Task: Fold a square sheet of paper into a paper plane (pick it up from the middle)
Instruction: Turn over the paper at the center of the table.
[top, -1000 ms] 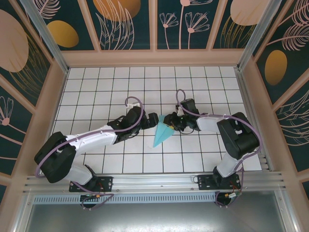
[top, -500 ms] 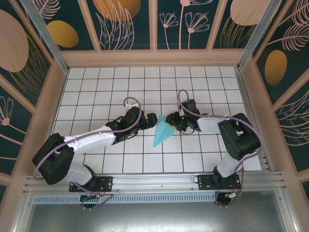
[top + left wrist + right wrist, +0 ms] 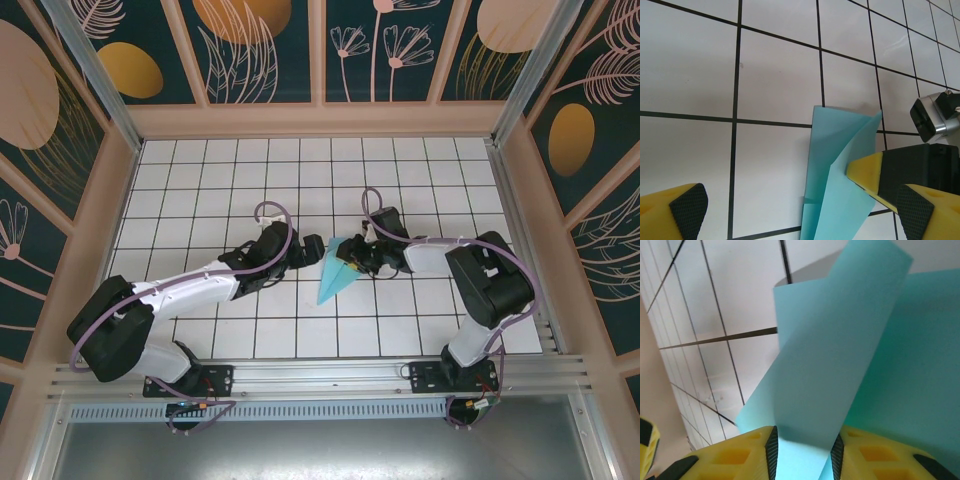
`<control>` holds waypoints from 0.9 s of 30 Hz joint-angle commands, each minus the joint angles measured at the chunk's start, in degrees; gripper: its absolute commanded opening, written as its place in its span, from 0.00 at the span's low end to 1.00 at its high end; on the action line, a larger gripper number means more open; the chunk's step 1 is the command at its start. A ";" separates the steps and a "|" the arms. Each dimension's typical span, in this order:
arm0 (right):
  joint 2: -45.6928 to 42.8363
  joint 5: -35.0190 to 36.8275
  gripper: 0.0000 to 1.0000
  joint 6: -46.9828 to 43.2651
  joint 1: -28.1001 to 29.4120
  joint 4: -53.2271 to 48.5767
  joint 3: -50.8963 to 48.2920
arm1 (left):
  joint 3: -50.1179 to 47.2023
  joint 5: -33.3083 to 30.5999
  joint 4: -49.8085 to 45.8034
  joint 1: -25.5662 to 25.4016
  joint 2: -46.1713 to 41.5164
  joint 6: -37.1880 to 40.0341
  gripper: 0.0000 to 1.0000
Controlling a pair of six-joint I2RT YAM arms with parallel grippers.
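change: right fingers [image 3: 880, 455] still at paper plane [image 3: 335, 272], raised flap straddled, grip cannot be told | left fingers [image 3: 685, 210] spread wide, just left | plane lying mid-counter [image 3: 200, 180], wing fold judged underway

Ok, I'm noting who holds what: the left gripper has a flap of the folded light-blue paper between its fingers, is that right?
No, it is the right gripper that has a flap of the folded light-blue paper between its fingers, as the right wrist view shows. The left gripper stands open beside the paper.
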 commanded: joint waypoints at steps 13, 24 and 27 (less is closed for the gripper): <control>2.92 -3.11 0.24 2.51 1.68 8.40 -1.47 | -10.29 17.73 10.36 6.36 -4.39 -3.70 0.99; -4.82 -12.63 0.02 4.42 -2.25 18.56 -1.97 | -14.41 28.88 19.60 8.16 -8.67 -11.11 0.99; -6.71 -18.17 0.02 6.50 -3.94 23.20 -0.57 | -13.80 29.94 21.25 8.16 -11.80 -12.99 0.98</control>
